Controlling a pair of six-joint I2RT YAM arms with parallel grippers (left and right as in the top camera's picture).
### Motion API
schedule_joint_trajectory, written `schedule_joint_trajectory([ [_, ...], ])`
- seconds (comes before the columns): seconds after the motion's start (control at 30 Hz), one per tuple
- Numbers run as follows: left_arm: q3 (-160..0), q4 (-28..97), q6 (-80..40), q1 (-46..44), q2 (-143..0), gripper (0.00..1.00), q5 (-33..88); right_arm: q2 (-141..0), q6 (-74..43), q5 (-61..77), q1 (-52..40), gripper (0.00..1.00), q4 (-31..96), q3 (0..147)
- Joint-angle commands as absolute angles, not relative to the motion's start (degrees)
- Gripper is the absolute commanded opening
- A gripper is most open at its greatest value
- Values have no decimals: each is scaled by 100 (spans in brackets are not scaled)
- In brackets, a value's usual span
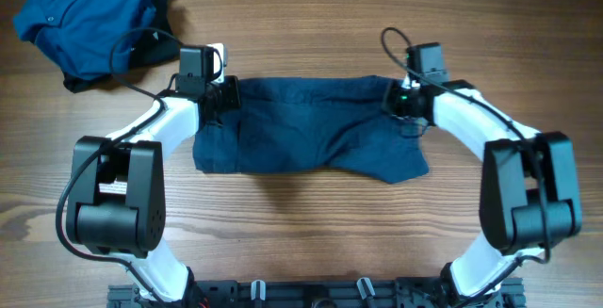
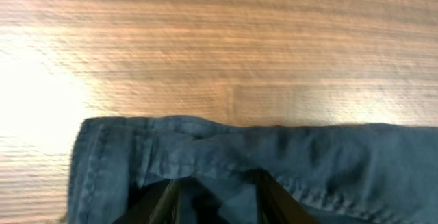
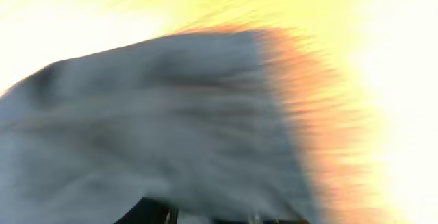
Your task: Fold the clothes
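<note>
We find the shorts lying crosswise, long axis from left gripper to right gripper, one at each far corner; whether either holds cloth we cannot tell.

Shorts: dark navy, plain; paler stitched seam lines in left wrist view; washed to grey-blue in blurred right wrist view.
Shirt: brighter mid-blue, plain.
Table: warm brown wood, fine straight grain running side to side; glare bleaches patches to yellow-white.
Arms: white shells, black joint housings.
Left hand, right hand: black.
</note>
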State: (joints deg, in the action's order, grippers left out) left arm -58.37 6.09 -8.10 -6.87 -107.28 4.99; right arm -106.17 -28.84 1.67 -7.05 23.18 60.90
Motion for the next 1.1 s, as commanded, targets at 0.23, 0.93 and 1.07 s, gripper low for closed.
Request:
schedule_joint_trajectory([
  [0.23, -5819, 1267, -819, -705, -8506, 36, 91, -8659, -2333, 755, -613, 34, 3953, 7150],
  [0.93, -5798, 3216, -2639, -1704, -9957, 4, 1588, -10562, -3004, 3505, -2556, 4, 3542, 6796],
  [1.07, -5798, 3221, -2593, -1662, -10390, 4, 1551, -11013, -3011, 3454, -2587, 4, 3551, 6796],
])
